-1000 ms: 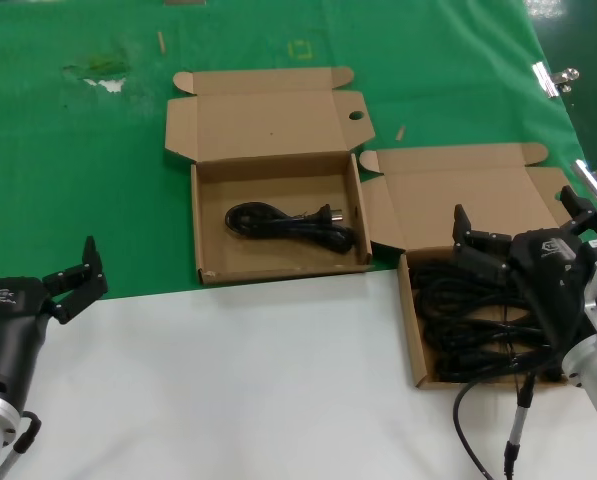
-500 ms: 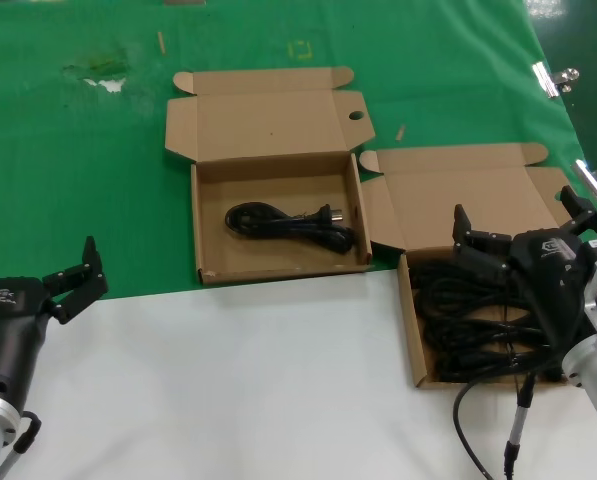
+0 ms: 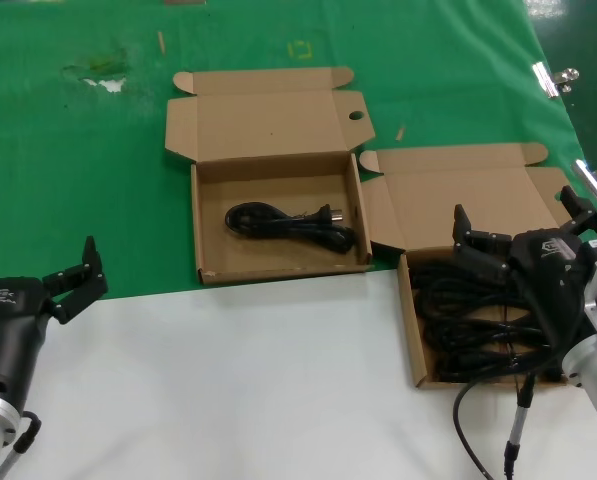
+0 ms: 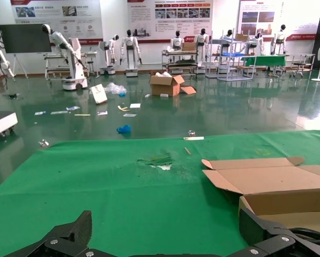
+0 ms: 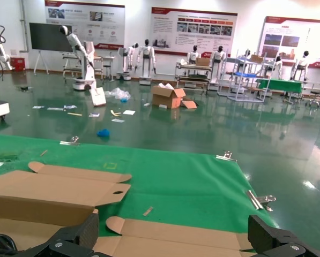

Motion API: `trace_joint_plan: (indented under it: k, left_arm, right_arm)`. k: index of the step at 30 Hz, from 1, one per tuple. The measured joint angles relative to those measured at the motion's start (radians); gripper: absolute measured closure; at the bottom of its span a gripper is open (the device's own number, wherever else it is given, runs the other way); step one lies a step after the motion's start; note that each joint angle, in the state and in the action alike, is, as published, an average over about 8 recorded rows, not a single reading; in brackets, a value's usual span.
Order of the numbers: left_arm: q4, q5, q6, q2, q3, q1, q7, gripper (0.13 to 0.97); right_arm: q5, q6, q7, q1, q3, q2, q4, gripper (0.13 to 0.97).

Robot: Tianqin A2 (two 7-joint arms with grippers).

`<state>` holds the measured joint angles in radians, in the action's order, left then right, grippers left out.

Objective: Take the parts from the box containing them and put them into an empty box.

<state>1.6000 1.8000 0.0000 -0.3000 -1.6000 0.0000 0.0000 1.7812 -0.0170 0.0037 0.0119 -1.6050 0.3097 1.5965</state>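
In the head view two alike brown cardboard boxes lie open. The middle box (image 3: 278, 271) holds one coiled black power cord (image 3: 288, 224). The right box (image 3: 409, 320) holds a pile of several black cords (image 3: 468, 320). My right gripper (image 3: 514, 213) hovers open over the back of that pile, with nothing between its fingers; in the right wrist view the gripper (image 5: 176, 235) looks across this box's lid flap (image 5: 202, 233). My left gripper (image 3: 75, 267) is parked open at the near left, away from both boxes, and in the left wrist view (image 4: 168, 235) only green mat lies between its fingers.
A green mat (image 3: 78, 150) covers the far half of the table and bare white surface (image 3: 228, 380) the near half. Metal clips (image 3: 553, 78) grip the mat's right edge. A thin black cable (image 3: 478, 420) hangs from my right arm.
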Motion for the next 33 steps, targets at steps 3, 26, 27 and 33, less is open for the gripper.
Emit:
trace_joint_plan:
  k: [3,26,27,33]
  left_arm:
    - [0.000,0.000,0.000,0.000,0.000,0.000,0.000,0.132]
    - [0.000,0.000,0.000,0.000,0.000,0.000,0.000,0.132]
    - [0.000,0.000,0.000,0.000,0.000,0.000,0.000,0.132]
    - [0.000,0.000,0.000,0.000,0.000,0.000,0.000,0.132]
  right_arm:
    - [0.000,0.000,0.000,0.000,0.000,0.000,0.000,0.129]
    - [0.000,0.000,0.000,0.000,0.000,0.000,0.000,0.129]
    - [0.000,0.000,0.000,0.000,0.000,0.000,0.000,0.129]
    - [0.000,0.000,0.000,0.000,0.000,0.000,0.000,0.129]
